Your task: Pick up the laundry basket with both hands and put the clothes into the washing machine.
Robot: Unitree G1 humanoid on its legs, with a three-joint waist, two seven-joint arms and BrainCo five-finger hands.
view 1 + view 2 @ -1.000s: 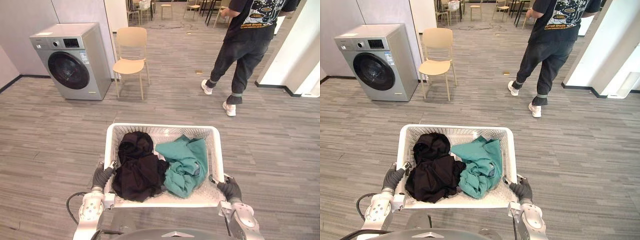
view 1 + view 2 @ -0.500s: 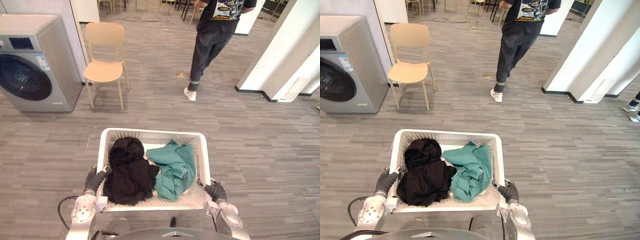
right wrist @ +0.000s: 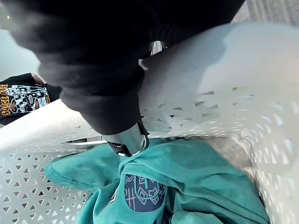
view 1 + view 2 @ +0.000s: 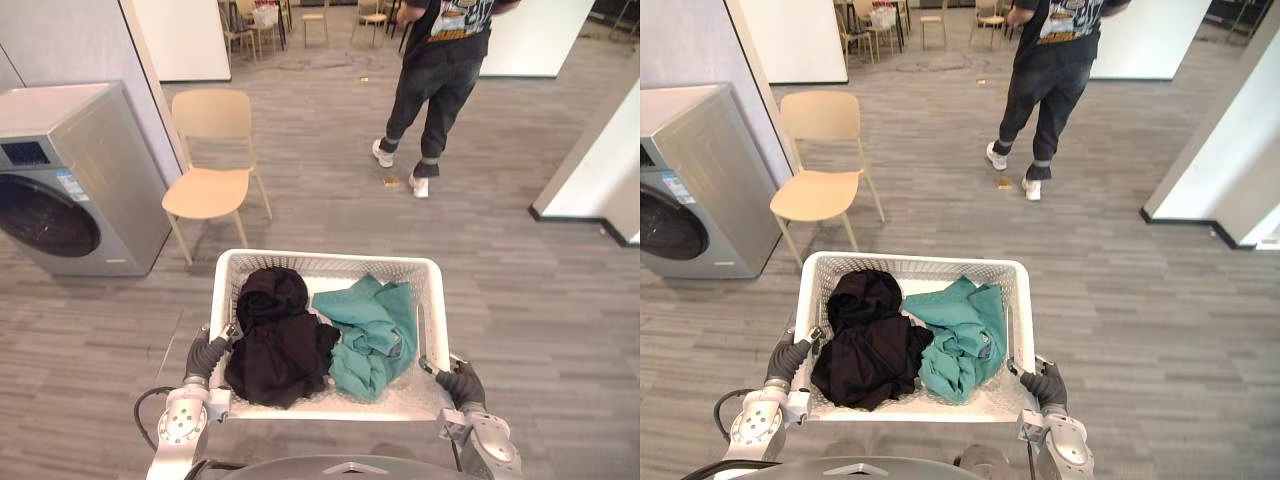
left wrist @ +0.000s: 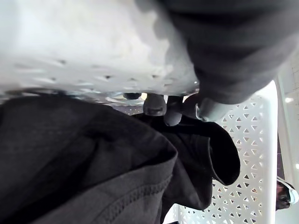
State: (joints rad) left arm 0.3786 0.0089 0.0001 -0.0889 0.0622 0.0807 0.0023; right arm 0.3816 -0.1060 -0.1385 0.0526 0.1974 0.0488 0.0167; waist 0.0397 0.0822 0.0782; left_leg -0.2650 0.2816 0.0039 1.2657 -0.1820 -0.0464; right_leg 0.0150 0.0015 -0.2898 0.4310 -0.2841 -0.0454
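Plainly, the laundry basket (image 4: 325, 258) is off the floor (image 4: 560, 300) and carried in front of the robot. The left hand (image 4: 208, 352) clamps its rim at about eight o'clock, fingers (image 5: 154, 105) hooked over the edge onto the cloth, and the right hand (image 4: 460, 383) is curled round the rim at about four o'clock. The washing machine (image 4: 70, 180) stands at ten o'clock from the basket, well apart, with a chair (image 4: 212, 180) just beside it at eleven and a person (image 4: 440, 70) at one o'clock. The likeliest trouble is the round dark door (image 4: 45, 215), which looks closed while both hands are occupied. The chair legs may also catch a basket corner on the approach. The basket is white rigid plastic, rectangular, with walls pierced by small triangular holes and a smooth rim that a hooked grip could slide along if the load tilts. The black garment (image 4: 280, 345) is a soft, heavy-looking heap that rises near the left wall and might spill. The teal garment (image 4: 372, 330) lies crumpled beside it.
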